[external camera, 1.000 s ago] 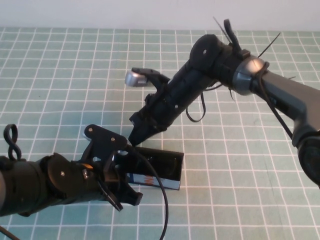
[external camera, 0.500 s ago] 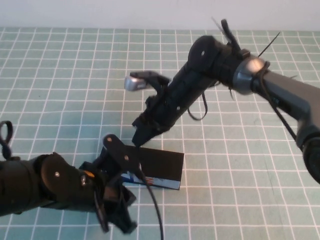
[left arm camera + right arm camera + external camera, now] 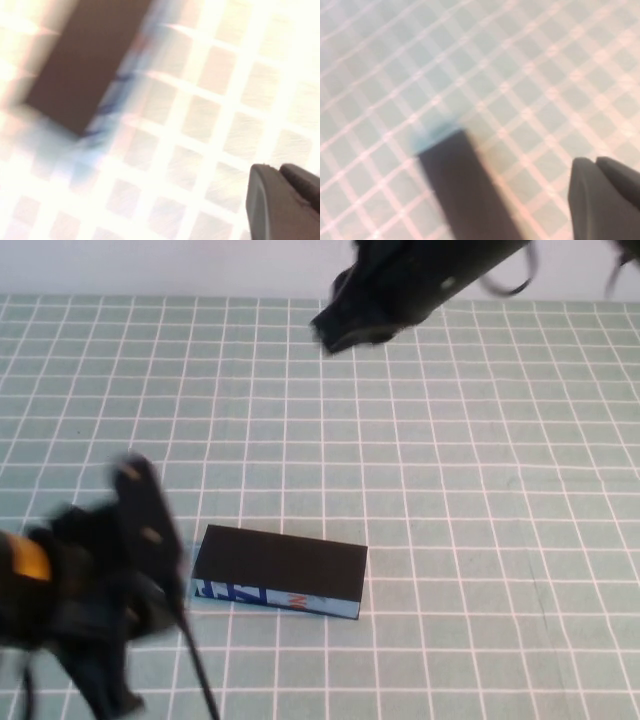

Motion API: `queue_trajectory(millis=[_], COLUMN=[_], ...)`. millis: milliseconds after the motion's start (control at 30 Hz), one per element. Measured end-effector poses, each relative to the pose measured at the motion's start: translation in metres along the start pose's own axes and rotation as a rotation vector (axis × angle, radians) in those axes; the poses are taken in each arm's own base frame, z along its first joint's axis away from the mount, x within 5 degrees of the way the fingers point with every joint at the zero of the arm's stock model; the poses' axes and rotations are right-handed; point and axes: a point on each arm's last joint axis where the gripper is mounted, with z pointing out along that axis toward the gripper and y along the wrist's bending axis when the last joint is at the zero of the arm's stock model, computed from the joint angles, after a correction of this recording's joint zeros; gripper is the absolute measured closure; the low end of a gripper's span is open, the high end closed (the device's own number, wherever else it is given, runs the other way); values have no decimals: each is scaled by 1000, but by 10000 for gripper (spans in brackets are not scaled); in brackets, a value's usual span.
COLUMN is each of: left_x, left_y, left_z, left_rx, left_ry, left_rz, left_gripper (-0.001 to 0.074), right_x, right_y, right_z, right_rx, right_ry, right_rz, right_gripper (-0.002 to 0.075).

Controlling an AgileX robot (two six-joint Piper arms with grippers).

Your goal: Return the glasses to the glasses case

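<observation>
The glasses case (image 3: 280, 562) lies shut near the table's front middle, with its black lid flat and its light blue printed front edge toward me. It also shows in the left wrist view (image 3: 85, 60) and the right wrist view (image 3: 465, 190). The glasses are hidden. My left gripper (image 3: 105, 680) is raised at the front left, left of the case and clear of it; its fingers (image 3: 265, 200) lie together and hold nothing. My right gripper (image 3: 335, 330) is raised high at the back, far from the case, its fingers (image 3: 590, 195) together and empty.
A green cloth with a white grid (image 3: 480, 500) covers the table. A pale wall runs along the far edge. The left arm's black cable (image 3: 195, 660) hangs at the front left, beside the case.
The case lid went from open to shut. My left arm has swung away to the front left. My right arm has lifted up and back, off the case.
</observation>
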Motion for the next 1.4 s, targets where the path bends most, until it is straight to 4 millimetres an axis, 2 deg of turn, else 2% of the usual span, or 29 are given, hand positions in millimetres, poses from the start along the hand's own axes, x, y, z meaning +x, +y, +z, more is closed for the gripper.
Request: queue_trajectory(millis=[133,267,367,533,667,733,833,1000,1133,1267,1400], left_x=[5,23,36,50,58,60,64,72,72,70,70], left_y=[13,7,-8,-36,-53,-58,-62,-58,-53,-50,-49], left_z=[-67,-122,-151,-177,-179,-172,-156,-131,-128,-130,-131], left_rx=[-241,-473,-605,-705,-682,-628,-556,-512,-546,-573,-582], left_ry=[-105,-256,-358,-476,-559,-595,-605,-569,-619,-673,-687], left_rz=[-91,-198,-257,-272,-320,-350,-387,-437,-457,-478,-481], left_gripper=[734,734,733,734,733,734,734,733,734,733,733], right_x=[-3,-1,5,27,56,76,110,179,228,267,297], right_y=[7,14,22,35,49,58,66,77,85,90,95], right_z=[-58,-112,-145,-173,-188,-197,-201,-185,-168,-155,-149], right_rx=[134,179,209,261,289,309,360,398,391,407,420], right_ry=[-72,-178,-250,-325,-414,-477,-556,-528,-479,-536,-631], right_rz=[17,46,63,90,111,113,103,100,121,144,157], right_gripper=[738,738,738,738,737,737,737,738,738,738,738])
